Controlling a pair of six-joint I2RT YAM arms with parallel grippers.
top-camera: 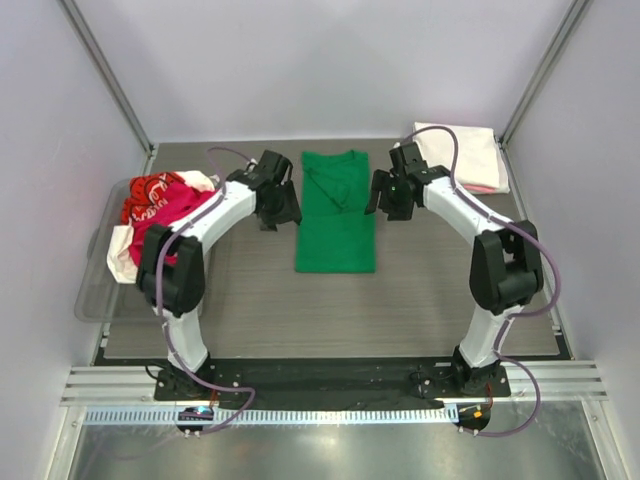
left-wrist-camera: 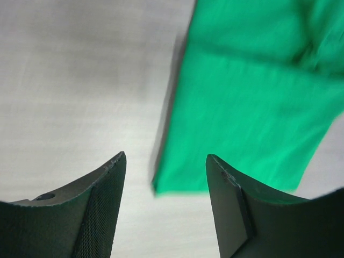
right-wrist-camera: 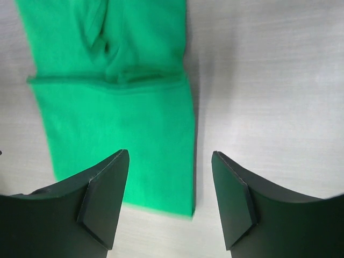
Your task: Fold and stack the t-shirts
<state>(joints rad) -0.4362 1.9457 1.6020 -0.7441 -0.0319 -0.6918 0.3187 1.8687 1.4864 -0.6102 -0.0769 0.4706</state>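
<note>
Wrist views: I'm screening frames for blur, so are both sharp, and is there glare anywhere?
Left wrist: the tee is smeared, its edges soft, while the fingers look crisp. Right wrist: also blurred, no seams readable, faint shadow along the cloth's edge. Top external: even light, mild glare on the metal sheet.

a grey wood-grain table (top-camera: 330, 310) filled the pale-walled enclosure. a clear plastic bin (top-camera: 90, 300) stood at its left edge. a slotted metal rail (top-camera: 560, 380) ran along the near side, and a slanted metal post (top-camera: 107, 75) rose at the back left corner.

Bright, even; wrist views maybe blurry.
</note>
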